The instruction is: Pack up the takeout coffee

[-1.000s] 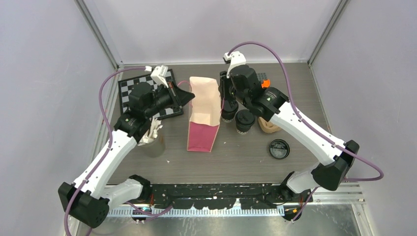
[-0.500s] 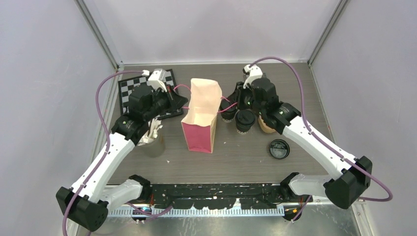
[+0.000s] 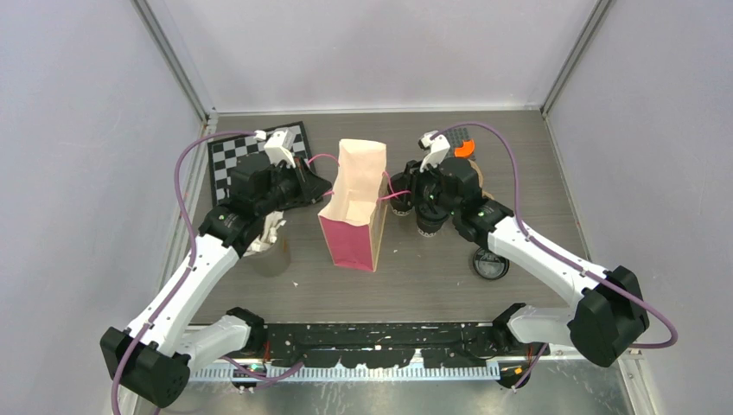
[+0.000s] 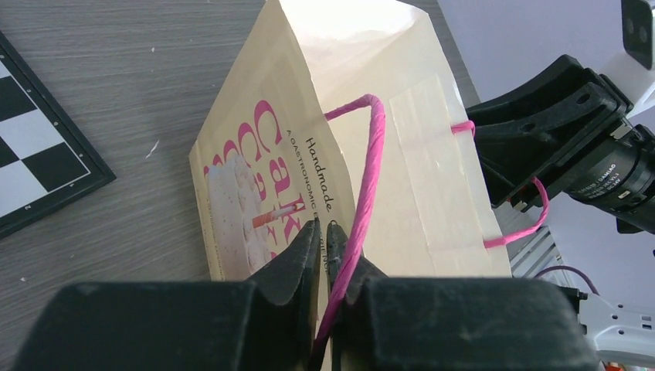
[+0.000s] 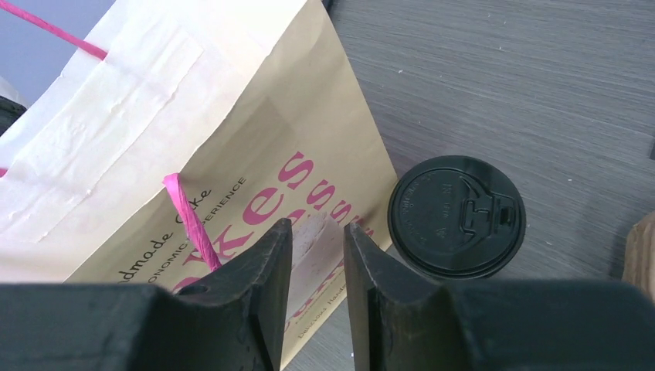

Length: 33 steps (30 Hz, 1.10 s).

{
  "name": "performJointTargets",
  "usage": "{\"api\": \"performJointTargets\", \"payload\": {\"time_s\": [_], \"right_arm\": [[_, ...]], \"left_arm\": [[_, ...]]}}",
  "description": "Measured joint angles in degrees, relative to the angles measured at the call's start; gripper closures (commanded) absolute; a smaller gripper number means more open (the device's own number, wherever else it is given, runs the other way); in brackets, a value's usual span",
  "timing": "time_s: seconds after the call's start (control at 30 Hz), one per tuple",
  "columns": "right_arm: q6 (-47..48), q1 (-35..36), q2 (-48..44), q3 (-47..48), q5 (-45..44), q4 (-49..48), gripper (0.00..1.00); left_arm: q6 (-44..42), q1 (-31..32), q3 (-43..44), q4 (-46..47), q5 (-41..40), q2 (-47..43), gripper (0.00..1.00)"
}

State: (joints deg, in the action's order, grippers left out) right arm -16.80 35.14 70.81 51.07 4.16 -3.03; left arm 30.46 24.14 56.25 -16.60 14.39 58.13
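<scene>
At mid-table (image 3: 536, 173), the left gripper (image 4: 322, 232) pinches one pink handle (image 4: 369, 154) of the paper bag (image 3: 350, 233). The right gripper (image 5: 318, 232), jaws narrowly parted, seems to hook the other handle (image 5: 189, 216). A lidded coffee cup (image 5: 456, 216) stands just beside. Pulling evenly should widen the mouth without tipping.

Pale lilac walls (image 3: 363, 52) with metal corner posts (image 3: 173, 60) around a grey wood-grain tabletop (image 3: 415, 285).
</scene>
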Motion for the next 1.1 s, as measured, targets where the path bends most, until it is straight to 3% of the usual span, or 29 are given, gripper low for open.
{"api": "performJointTargets", "payload": {"time_s": [0.13,0.3,0.57,0.83,0.87,1.0,1.1], "right_arm": [[0.6,0.0,-0.1,0.8,0.0,0.9,0.54],[0.8,0.0,-1.7,6.9,-0.3,10.1,0.45],[-1.6,0.0,-6.3,15.6,-2.0,23.4,0.40],[-4.0,0.0,-9.0,18.2,-2.7,31.3,0.31],[-4.2,0.0,-9.0,18.8,-2.8,31.9,0.31],[-4.4,0.0,-9.0,20.0,-2.6,32.3,0.32],[-4.4,0.0,-8.9,20.0,-2.2,32.2,0.32]], "left_arm": [[0.7,0.0,0.0,-0.1,0.4,0.0,0.89],[1.0,0.0,0.7,-1.3,0.4,-0.2,0.88],[3.9,0.0,0.6,-0.8,2.3,-2.0,0.87],[5.0,0.0,0.4,-0.8,2.7,-3.2,0.86],[5.1,0.0,0.3,-0.8,2.7,-3.2,0.82],[4.9,0.0,0.1,-0.8,3.1,-3.2,0.48],[4.7,0.0,0.1,-0.8,3.5,-3.3,0.37]]}}
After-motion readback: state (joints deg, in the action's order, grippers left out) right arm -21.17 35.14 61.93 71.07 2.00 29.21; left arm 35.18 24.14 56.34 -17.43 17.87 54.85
